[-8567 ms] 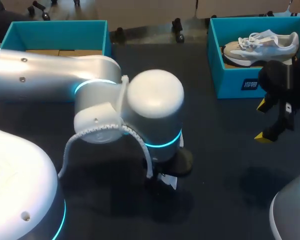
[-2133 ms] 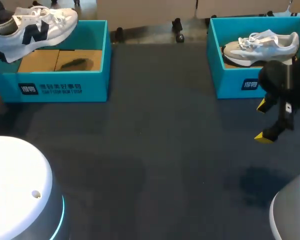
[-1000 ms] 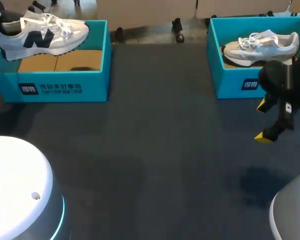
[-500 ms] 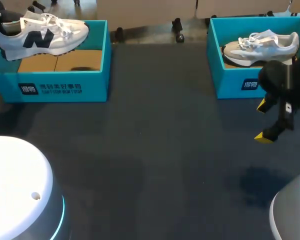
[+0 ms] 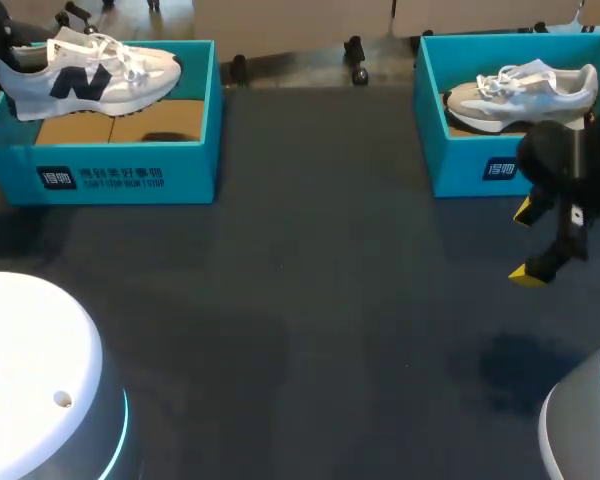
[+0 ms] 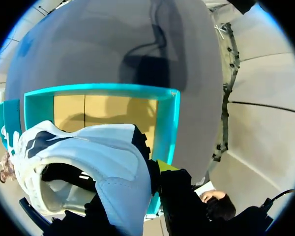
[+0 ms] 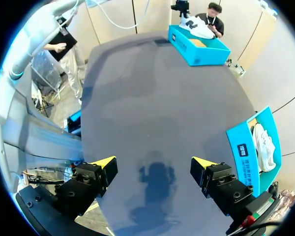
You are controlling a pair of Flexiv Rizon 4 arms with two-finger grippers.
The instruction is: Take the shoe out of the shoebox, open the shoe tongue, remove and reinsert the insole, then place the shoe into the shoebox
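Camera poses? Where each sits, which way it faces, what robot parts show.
Head: above and behind, facing down on the dark table; both arm bases and the open right gripper show.
Left wrist: on left arm, facing down into the teal cardboard shoebox; left gripper clamps the white navy-logo sneaker.
Right wrist: on right arm, facing out over the table; its open fingers show.
Shared: head and right wrist see that sneaker and a second teal shoebox holding a grey-white sneaker.
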